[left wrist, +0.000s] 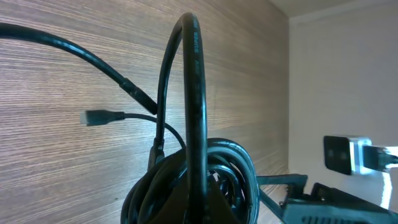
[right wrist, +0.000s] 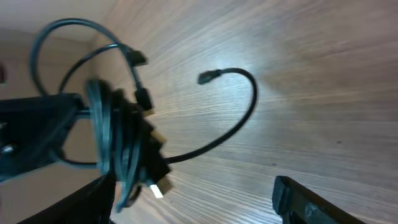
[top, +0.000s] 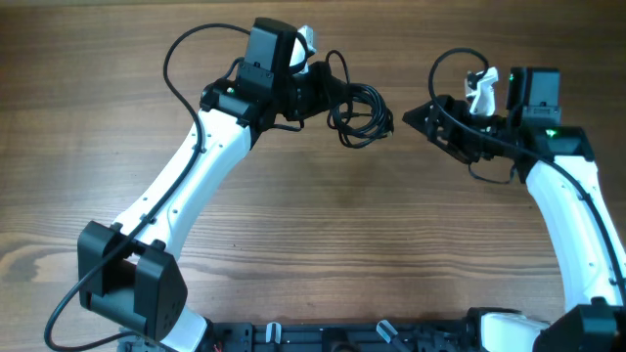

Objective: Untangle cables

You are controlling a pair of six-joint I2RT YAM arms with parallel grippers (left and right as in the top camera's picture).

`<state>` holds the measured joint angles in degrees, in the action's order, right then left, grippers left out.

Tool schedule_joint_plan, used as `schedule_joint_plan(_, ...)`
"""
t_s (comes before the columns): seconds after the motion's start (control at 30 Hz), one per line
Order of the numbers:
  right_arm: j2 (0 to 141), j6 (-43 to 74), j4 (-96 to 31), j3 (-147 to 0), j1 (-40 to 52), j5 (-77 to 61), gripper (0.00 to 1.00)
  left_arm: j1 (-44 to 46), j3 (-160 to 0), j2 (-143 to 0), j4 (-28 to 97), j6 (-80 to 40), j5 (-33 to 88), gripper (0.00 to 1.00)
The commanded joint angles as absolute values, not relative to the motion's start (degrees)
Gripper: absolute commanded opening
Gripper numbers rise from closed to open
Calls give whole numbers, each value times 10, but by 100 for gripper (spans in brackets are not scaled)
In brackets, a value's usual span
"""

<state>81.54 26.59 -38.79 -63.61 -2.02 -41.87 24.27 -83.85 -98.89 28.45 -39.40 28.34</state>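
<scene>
The cables (top: 362, 112) are a coiled bundle of thin black cords hanging from my left gripper (top: 328, 96) at the far middle of the table, lifted off it. In the left wrist view the bundle (left wrist: 193, 124) fills the jaws and hides the fingers; one plug end (left wrist: 93, 117) sticks out left. My right gripper (top: 416, 117) is open, just right of the bundle and apart from it. In the right wrist view its jaws (right wrist: 189, 186) are spread wide, the bundle (right wrist: 115, 143) is by the left finger, and a loose cord with a plug (right wrist: 205, 77) curves over the table.
The wooden table (top: 323, 225) stretches toward the front. The arm bases (top: 132, 288) stand at the front left and front right. Thicker black arm wires (top: 176, 59) loop above both arms. A wall edge shows in the left wrist view (left wrist: 342, 74).
</scene>
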Motion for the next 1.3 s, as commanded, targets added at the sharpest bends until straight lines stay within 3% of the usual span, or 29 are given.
schedule_joint_plan(0.0,807,257,-383,-651,7,-464,81,248,-844,-984,282,-399,284,4)
schedule_joint_plan(0.23,808,363,-380,-650,94,-339,77,256,-844,-984,282,-473,280,4)
schedule_joint_plan(0.63,808,406,-301,-650,102,-334,72,272,-844,-984,286,-621,291,4)
schedule_joint_plan(0.73,808,406,-280,-650,102,-335,50,279,-844,-984,287,-623,304,4)
schedule_joint_plan(0.93,808,402,-279,-650,102,-333,29,279,-844,-983,284,-648,322,5)
schedule_joint_plan(1.1,808,390,-280,-650,102,-328,22,275,-844,-982,266,-573,357,4)
schedule_joint_plan(1.27,808,390,-288,-648,102,-313,21,224,-844,-981,259,-614,471,5)
